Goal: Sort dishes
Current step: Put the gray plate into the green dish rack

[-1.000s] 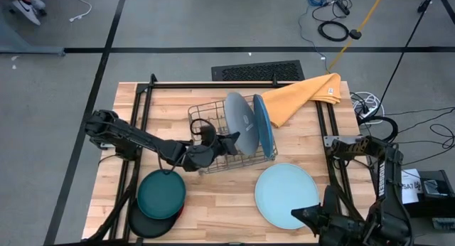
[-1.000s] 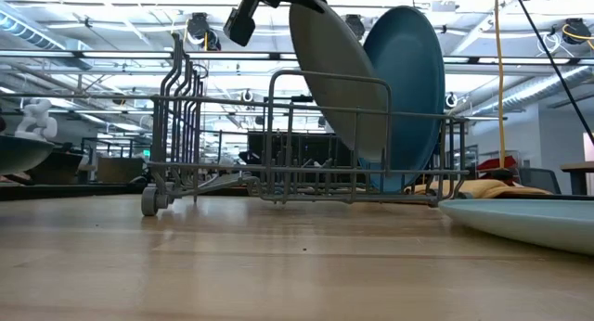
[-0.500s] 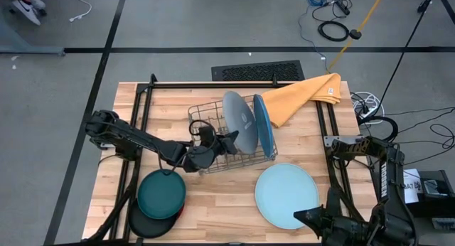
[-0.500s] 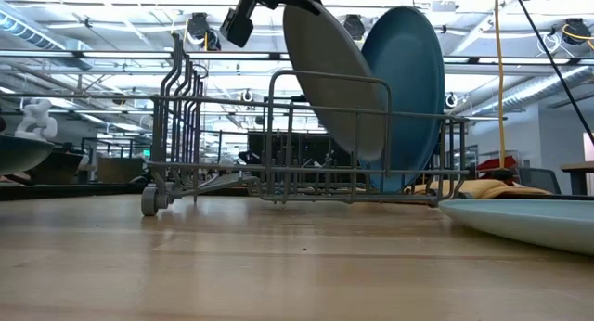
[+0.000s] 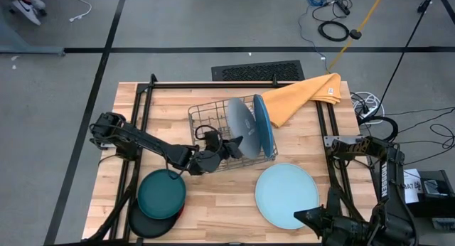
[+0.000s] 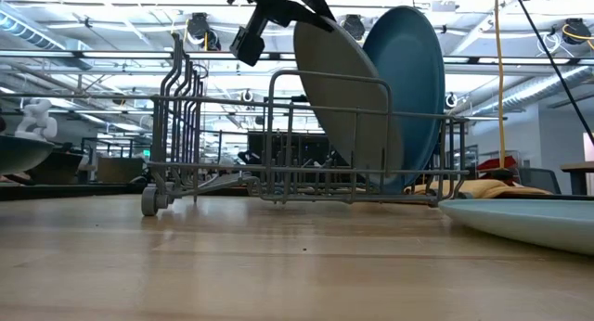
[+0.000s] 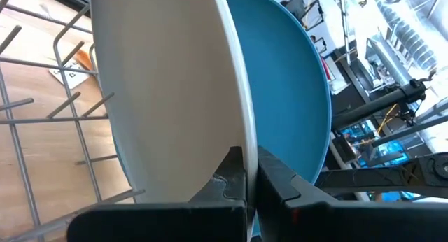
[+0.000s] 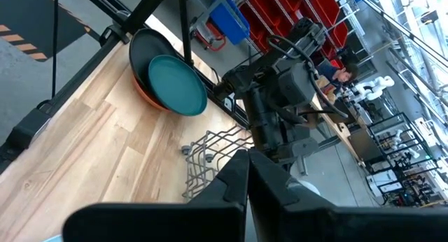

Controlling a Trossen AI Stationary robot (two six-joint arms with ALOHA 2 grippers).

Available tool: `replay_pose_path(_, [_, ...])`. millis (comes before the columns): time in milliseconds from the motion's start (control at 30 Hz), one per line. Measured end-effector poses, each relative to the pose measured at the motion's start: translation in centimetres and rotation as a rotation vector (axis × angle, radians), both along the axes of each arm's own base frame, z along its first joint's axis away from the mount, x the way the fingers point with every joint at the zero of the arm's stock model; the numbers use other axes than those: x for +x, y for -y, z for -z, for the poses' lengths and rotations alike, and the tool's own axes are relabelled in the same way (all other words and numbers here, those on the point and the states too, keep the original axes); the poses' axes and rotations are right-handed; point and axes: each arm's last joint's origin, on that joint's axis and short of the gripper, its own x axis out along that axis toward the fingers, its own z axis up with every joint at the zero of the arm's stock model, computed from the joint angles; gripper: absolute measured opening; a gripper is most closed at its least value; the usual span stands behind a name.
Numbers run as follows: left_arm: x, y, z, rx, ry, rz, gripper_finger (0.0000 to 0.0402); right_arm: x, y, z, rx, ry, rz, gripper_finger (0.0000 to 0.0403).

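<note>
High view: mid-frame, your left claw point(image 5: 229, 148) pinches the grey plate point(image 5: 239, 125) upright in the rack point(image 5: 202, 114).

Left wrist view: fingers point(image 7: 276, 179) clamp its thin rim; rigid, slick, breakable, so hold the edge.

Right claw point(image 8: 246, 173) is shut, empty, lower right.

A pale wooden table point(image 5: 213, 203) with visible plank grain is seen, matt in finish. The dish rack point(image 6: 278, 135) is made of thin grey metal wire. The grey plate point(image 7: 161, 95) and bright blue plate point(image 7: 287, 95) appear smooth and faintly glossy. The yellow-orange cloth point(image 5: 302, 97) looks soft and creased.
</note>
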Motion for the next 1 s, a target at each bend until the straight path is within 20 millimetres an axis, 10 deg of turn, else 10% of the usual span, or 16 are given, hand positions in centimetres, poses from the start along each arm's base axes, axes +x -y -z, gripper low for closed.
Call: replay_pose_path(1000, [1.2,-1.1,-2.2,0.165,0.092,0.233,0.0079,0.0,0.0,0.0,0.008,-0.003,-0.001,0.0])
